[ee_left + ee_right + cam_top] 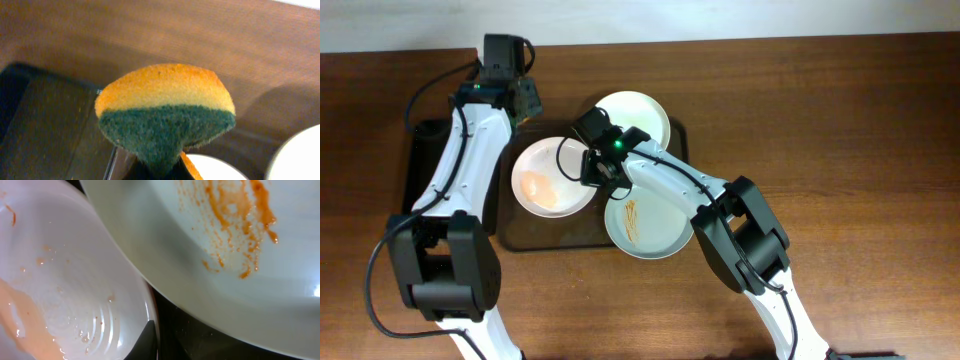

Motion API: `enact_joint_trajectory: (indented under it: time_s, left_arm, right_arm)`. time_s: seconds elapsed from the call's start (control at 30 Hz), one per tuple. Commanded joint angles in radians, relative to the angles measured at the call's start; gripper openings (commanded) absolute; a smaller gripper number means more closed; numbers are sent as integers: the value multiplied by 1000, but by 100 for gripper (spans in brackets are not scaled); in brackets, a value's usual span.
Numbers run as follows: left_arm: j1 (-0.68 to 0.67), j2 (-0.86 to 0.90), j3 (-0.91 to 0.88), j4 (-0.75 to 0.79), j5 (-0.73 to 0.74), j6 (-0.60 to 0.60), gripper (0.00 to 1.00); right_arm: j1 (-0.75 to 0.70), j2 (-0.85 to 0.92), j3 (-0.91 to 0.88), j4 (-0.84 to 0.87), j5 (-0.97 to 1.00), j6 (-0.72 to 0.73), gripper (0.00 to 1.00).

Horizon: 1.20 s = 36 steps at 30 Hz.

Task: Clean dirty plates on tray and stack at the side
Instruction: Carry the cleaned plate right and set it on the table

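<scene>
Since the scrubbing falls to whichever arm carries the scrubber, the coming move is judged to turn on how the dirty plate lies from the left gripper. On the wooden table (840, 120) a large brown tray (560, 244) is set, with a smaller black tray (420, 165) just beside it on the left. Three plates are carried on the brown tray. A sauce-streaked white plate (640, 112) is at the far side. A blue-green plate (660, 230), streaked with sauce, is at the near right. A smeared white plate (542, 182) is at the left.

The left gripper (523, 100) is poised over the tray's far-left corner, clamped on a sponge (165, 115) with a yellow layer and a green scouring layer. The smeared white plate lies just nearward and to its right, but the right arm is the nearer. Being round, the plate offers no long axis.

Its right rim appears to be pinched by the right gripper (588, 165), which is fully closed, with one dark finger (146, 339) seen at the rim. That side of the plate is covered by the gripper, and the blue-green plate is partly crossed by the right forearm. The left half is left free for the sponge.
</scene>
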<state>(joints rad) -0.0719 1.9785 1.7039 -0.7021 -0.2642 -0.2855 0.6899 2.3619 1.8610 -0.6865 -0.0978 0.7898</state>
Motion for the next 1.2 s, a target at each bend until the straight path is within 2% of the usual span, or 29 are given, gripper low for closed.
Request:
enact_joint_trajectory:
  time_s: [0.0, 0.1, 0.2, 0.27, 0.4, 0.47, 0.6, 0.8, 0.87, 0.93, 1.07, 1.13, 1.17]
  left_arm:
    - [24, 0, 111, -185, 133, -13, 1]
    - [85, 0, 127, -336, 241, -13, 1]
    - [162, 0, 127, -422, 273, -12, 1]
    - [216, 0, 127, -436, 273, -8, 1]
    - [265, 0, 127, -436, 277, -5, 1]
    - [285, 0, 127, -436, 277, -5, 1]
    - [293, 0, 127, -436, 277, -5, 1]
    - [293, 0, 127, -436, 277, -5, 1]
    - [293, 0, 127, -436, 277, -5, 1]
    - [293, 0, 127, -437, 277, -5, 1]
    - [293, 0, 127, -436, 277, -5, 1]
    - [293, 0, 127, -436, 277, -5, 1]
    - [293, 0, 127, -435, 277, -5, 1]
  right_arm:
    - [-3, 11, -10, -37, -29, -100, 4]
    - [1, -29, 60, -100, -41, -248, 4]
    - [23, -84, 172, -230, 95, -375, 4]
    - [66, -118, 270, -323, 291, -441, 4]
    - [164, -149, 333, -369, 678, -465, 4]
    - [235, -149, 333, -369, 951, -465, 4]
    - [326, -149, 333, -338, 1345, -464, 4]
    - [332, -149, 333, -315, 1499, -464, 4]
    - [332, -149, 333, -306, 1491, -464, 4]
    - [331, -149, 333, -310, 1398, -465, 4]
    - [303, -171, 334, -342, 1010, -457, 4]
    - [245, -220, 334, -371, 660, -433, 4]
    - [214, -237, 334, -380, 550, -418, 4]
